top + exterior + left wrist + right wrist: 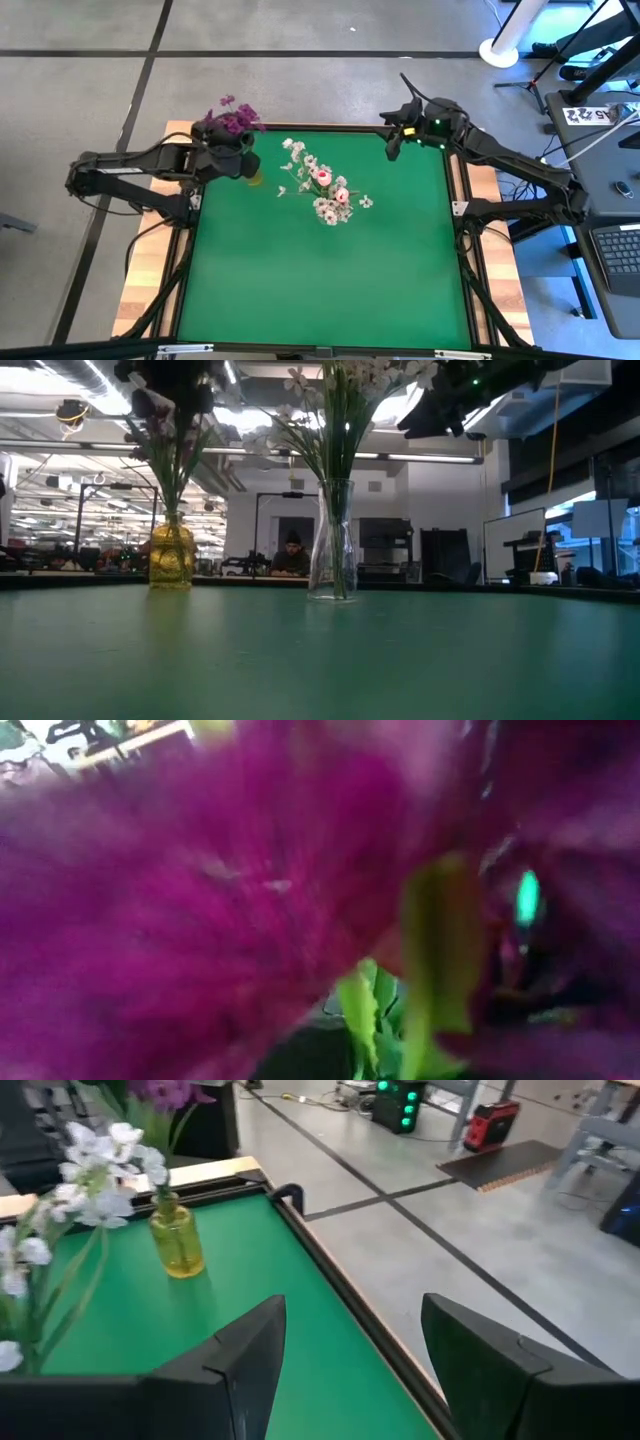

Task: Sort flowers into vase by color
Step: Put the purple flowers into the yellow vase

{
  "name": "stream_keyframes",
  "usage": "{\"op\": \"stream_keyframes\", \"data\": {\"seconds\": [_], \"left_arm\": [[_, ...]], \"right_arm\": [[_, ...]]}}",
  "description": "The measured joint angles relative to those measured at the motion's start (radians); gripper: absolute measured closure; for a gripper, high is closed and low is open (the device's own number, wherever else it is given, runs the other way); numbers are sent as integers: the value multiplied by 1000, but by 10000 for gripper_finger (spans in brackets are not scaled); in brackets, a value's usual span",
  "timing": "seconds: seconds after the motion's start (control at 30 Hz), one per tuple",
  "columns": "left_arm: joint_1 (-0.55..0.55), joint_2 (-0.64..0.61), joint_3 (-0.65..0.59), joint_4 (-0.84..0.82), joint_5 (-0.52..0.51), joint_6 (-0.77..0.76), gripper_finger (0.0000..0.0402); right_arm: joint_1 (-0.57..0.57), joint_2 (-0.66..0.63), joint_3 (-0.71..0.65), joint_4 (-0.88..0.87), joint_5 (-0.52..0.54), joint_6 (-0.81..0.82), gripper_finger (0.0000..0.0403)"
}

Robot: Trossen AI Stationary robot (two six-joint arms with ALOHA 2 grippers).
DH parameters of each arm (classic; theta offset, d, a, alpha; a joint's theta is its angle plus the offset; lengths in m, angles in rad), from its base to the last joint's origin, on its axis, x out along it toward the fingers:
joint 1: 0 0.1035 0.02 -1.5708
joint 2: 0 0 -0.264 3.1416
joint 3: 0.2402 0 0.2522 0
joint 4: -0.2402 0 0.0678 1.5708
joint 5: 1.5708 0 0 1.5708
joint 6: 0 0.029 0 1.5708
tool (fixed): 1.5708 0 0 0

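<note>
A small yellow vase stands near the table's far left corner. Magenta flowers have their green stems standing in it. My left gripper hovers at these blossoms, right above the vase, and petals fill its wrist view. A clear glass vase at mid-table holds white and pale pink flowers. My right gripper is open in the air over the far right corner, away from both vases.
The green mat is bare on its near half. A wooden rim and a black corner bracket bound the table, with floor beyond. A person sits in the room behind. A laptop lies off the right side.
</note>
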Motion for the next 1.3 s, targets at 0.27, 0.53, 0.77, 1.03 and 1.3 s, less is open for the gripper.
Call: {"op": "stream_keyframes", "data": {"seconds": [0.27, 0.53, 0.77, 1.03, 1.3], "left_arm": [[8, 71, 0, 4, 50, -75, 399], [8, 79, 0, 0, 61, -152, 399], [8, 78, -24, -3, 61, -184, 399], [8, 76, -198, 60, 73, -286, 399], [8, 76, -297, 222, 103, -243, 388]], "right_arm": [[0, 20, 0, 12, -35, -1, 171], [1, 21, 0, 11, -40, -4, 171], [1, 21, 0, 11, -40, -8, 171], [1, 21, 0, 11, -40, -16, 171], [1, 21, 0, 11, -40, -20, 171]]}}
